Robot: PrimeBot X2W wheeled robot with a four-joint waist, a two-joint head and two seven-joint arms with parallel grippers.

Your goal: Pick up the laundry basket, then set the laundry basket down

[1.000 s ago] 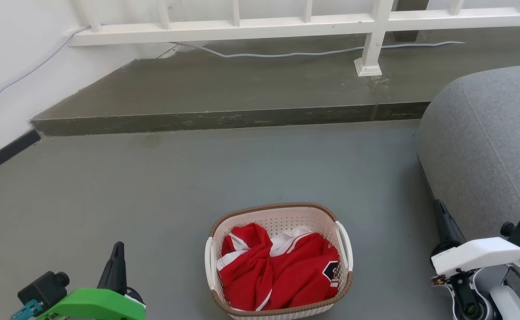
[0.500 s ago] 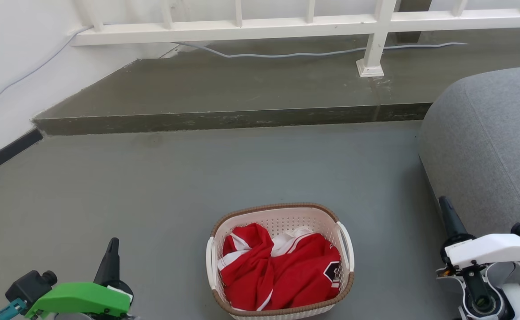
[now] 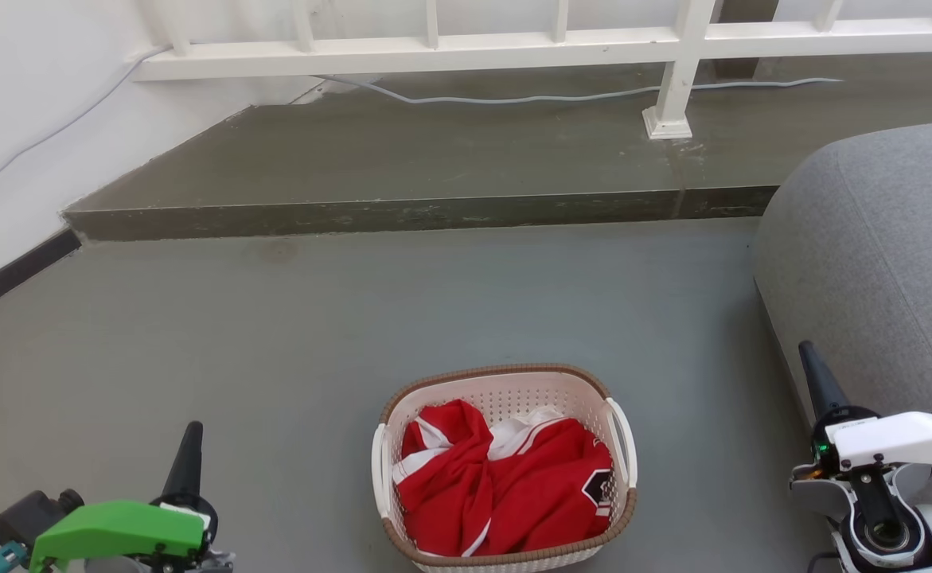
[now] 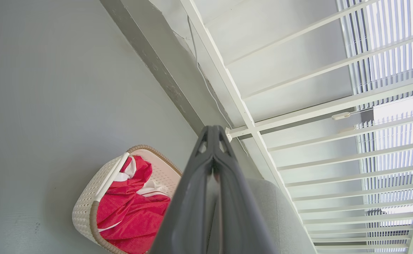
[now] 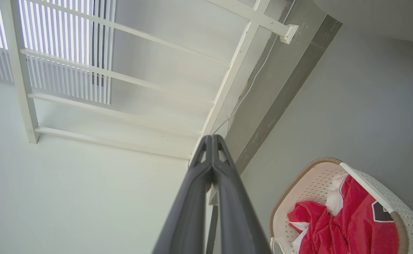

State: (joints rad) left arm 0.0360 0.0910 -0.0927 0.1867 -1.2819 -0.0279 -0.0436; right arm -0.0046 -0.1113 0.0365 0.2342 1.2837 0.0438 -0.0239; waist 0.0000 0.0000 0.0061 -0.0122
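Note:
The laundry basket point(image 3: 505, 389) stands on the grey floor at the bottom centre of the head view, cream-white and perforated with a brown rim and white side handles, holding red and white clothes. It also shows in the left wrist view, laundry basket point(image 4: 86, 204), and the right wrist view, laundry basket point(image 5: 310, 187). My left gripper point(image 3: 191, 435) is shut, well to the basket's left, touching nothing. My right gripper point(image 3: 809, 353) is shut too, off to the basket's right beside the grey seat. Both sets of fingers are pressed together in the wrist views, left gripper point(image 4: 212, 131) and right gripper point(image 5: 211, 140).
A grey upholstered seat point(image 3: 879, 263) fills the right side. A raised concrete step point(image 3: 418, 211) runs across behind the basket, with a white railing point(image 3: 513, 44) and a cable point(image 3: 513, 98) on it. A white wall point(image 3: 20, 127) closes the left.
Both grippers have drifted outward, the left one further left, the right one further right. The head view has shifted slightly. The basket stays on the floor.

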